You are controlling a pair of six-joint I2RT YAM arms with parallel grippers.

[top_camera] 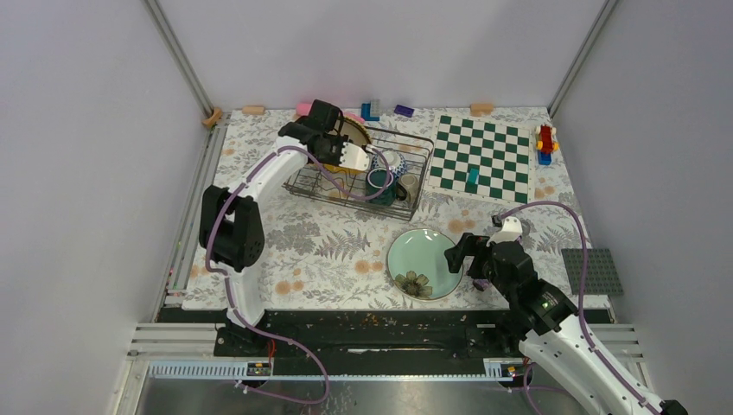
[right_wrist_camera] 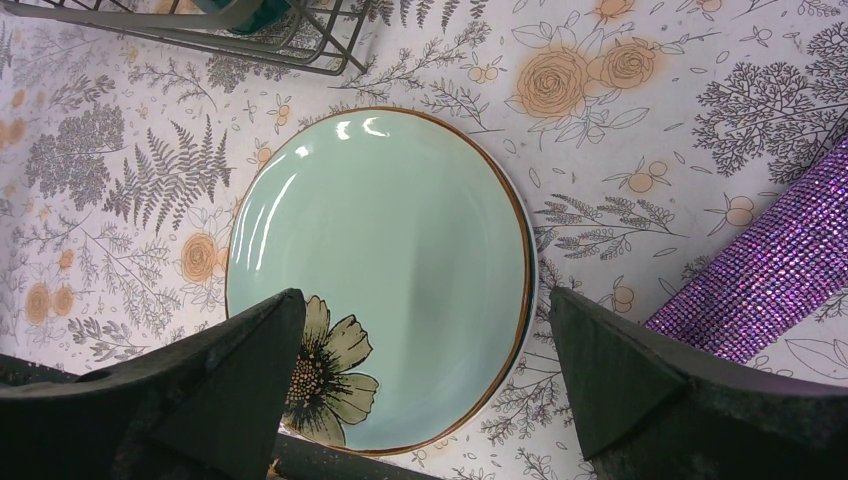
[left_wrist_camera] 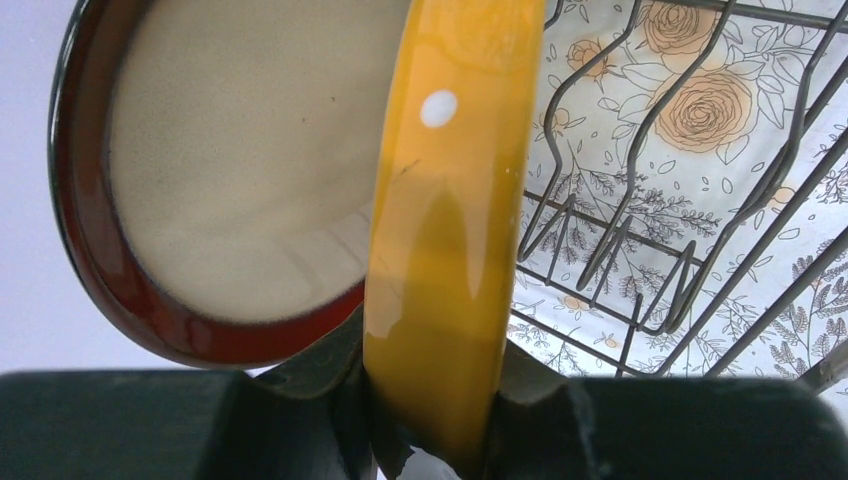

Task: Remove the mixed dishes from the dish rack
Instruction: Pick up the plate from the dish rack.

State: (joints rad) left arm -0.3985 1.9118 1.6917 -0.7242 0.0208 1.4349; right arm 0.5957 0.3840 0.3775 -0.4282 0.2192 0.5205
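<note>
The dark wire dish rack (top_camera: 415, 186) stands at the back middle. It holds a dark green mug (top_camera: 380, 186), a small patterned bowl (top_camera: 393, 161) and a small olive cup (top_camera: 409, 182). My left gripper (top_camera: 333, 147) is in the rack's left end, shut on the rim of the yellow plate (left_wrist_camera: 445, 230), which stands on edge. The cream plate with a dark red rim (left_wrist_camera: 230, 160) stands just beside it. The rack's tines (left_wrist_camera: 640, 230) show to the right. The pale green floral plate (top_camera: 423, 263) lies flat on the table. My right gripper (top_camera: 460, 252) is open and empty above its right edge (right_wrist_camera: 400, 280).
The green-and-white chessboard (top_camera: 482, 158) lies right of the rack with a teal piece on it. A purple cylinder (right_wrist_camera: 770, 270) lies right of the green plate. Toy bricks sit along the back edge and at the far right. A grey baseplate (top_camera: 593, 270) lies at the right edge.
</note>
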